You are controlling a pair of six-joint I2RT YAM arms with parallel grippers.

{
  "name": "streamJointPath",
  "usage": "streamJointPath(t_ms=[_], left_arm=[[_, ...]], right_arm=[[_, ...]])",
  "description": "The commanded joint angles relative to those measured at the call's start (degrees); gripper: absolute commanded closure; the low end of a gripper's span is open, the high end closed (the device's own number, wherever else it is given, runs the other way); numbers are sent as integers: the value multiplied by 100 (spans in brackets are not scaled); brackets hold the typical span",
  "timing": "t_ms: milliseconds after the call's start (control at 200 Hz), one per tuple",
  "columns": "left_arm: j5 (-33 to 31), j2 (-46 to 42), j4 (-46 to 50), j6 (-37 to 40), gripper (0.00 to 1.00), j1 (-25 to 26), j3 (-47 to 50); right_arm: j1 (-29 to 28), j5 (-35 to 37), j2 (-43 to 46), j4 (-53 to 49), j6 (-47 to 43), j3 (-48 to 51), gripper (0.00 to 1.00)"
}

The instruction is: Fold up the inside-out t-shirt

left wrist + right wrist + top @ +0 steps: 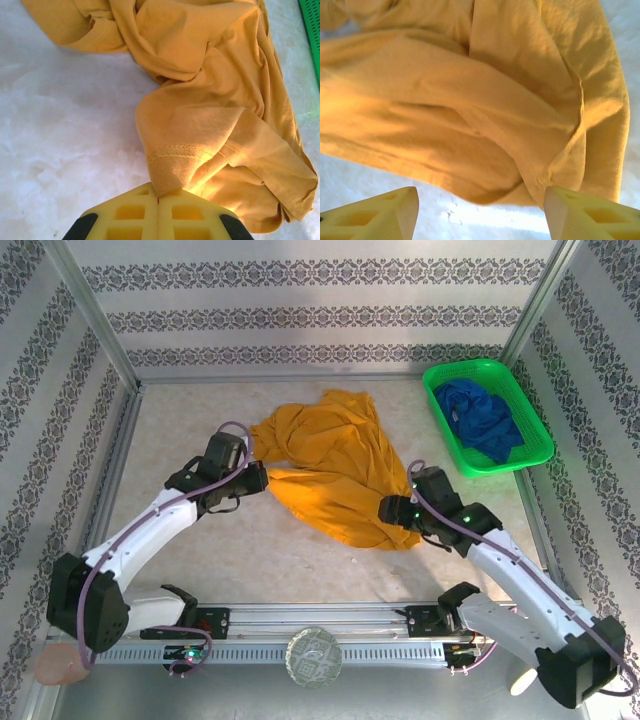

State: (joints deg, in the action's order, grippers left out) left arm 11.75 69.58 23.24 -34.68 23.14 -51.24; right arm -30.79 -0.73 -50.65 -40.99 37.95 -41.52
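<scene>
The inside-out t-shirt lies crumpled in the middle of the table, mustard orange-yellow, with folds and a stitched hem showing. My left gripper sits at the shirt's left edge and is shut on that hemmed edge, the yellow fingers pressed together around the cloth. My right gripper is at the shirt's lower right edge and stands open. Its fingers are wide apart, the shirt's edge lies just ahead of them, and the right finger is above a fold.
A green basket at the back right holds a dark blue garment. Patterned walls and metal frame posts enclose the table. A rail with the arm bases runs along the near edge.
</scene>
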Motion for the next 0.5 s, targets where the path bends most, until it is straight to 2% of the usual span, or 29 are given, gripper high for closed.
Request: streamJointPath(t_ms=[0,160,330,495], left_arm=[[-95,-257,92,-233,100,-46,112],[-144,-405,315,-133,100,-54,112],[-120,-479,329,-127,100,-72,155],[-74,-540,286,-162,100,-69,250]], right_arm=[[-669,1037,117,-766,509,186,32],[-1188,1403,-33,-571,1143,763,32],[-1141,1514,-342,-175,1163,892,33],[-778,1294,-640,260,994,958,32]])
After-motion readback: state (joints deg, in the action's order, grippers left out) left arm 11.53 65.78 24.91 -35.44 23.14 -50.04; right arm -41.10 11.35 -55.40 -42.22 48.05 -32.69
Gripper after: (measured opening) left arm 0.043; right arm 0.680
